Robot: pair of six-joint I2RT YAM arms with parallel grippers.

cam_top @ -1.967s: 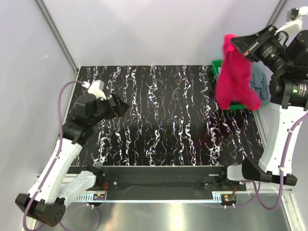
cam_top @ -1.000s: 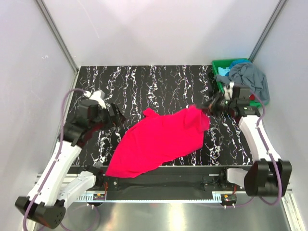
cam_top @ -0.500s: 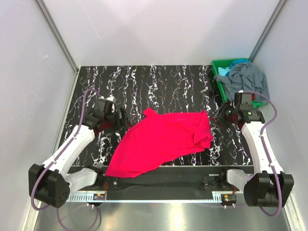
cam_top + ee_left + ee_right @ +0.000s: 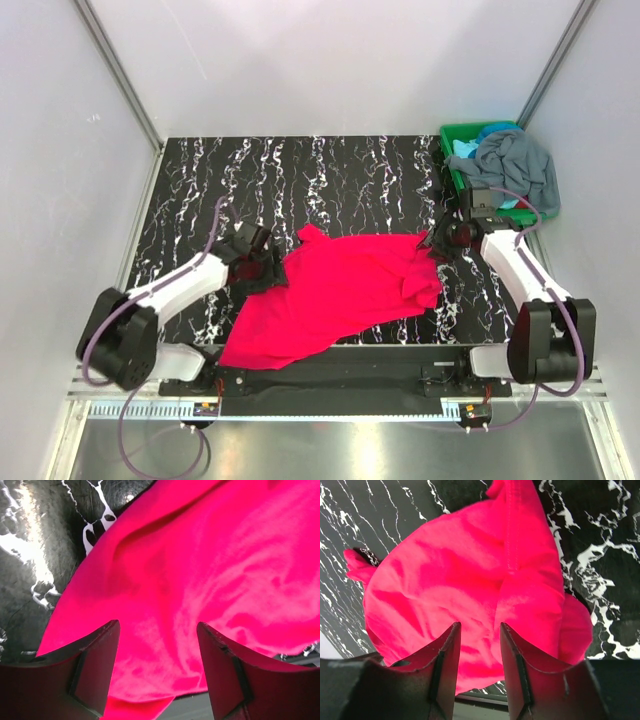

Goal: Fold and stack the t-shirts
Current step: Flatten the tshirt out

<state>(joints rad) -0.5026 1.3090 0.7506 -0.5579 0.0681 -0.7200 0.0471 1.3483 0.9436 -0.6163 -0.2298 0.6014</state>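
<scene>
The magenta t-shirt [image 4: 340,288] lies spread and rumpled on the black marbled table [image 4: 330,180], slanting from near left to right. It fills the left wrist view [image 4: 200,570] and the right wrist view [image 4: 470,580]. My left gripper [image 4: 268,272] is open and empty, low over the shirt's left edge. My right gripper [image 4: 436,246] is open and empty at the shirt's right upper corner. The grey-blue t-shirt [image 4: 515,162] is heaped over the green bin [image 4: 452,140], with the teal-blue t-shirt [image 4: 468,147] under it.
The green bin stands at the table's far right corner. Grey walls and metal posts enclose the table. A metal rail [image 4: 330,410] runs along the near edge by the arm bases.
My right gripper carried the magenta shirt from the bin down onto the table, laid it out and let go. My left gripper has moved right to the shirt's left edge.
</scene>
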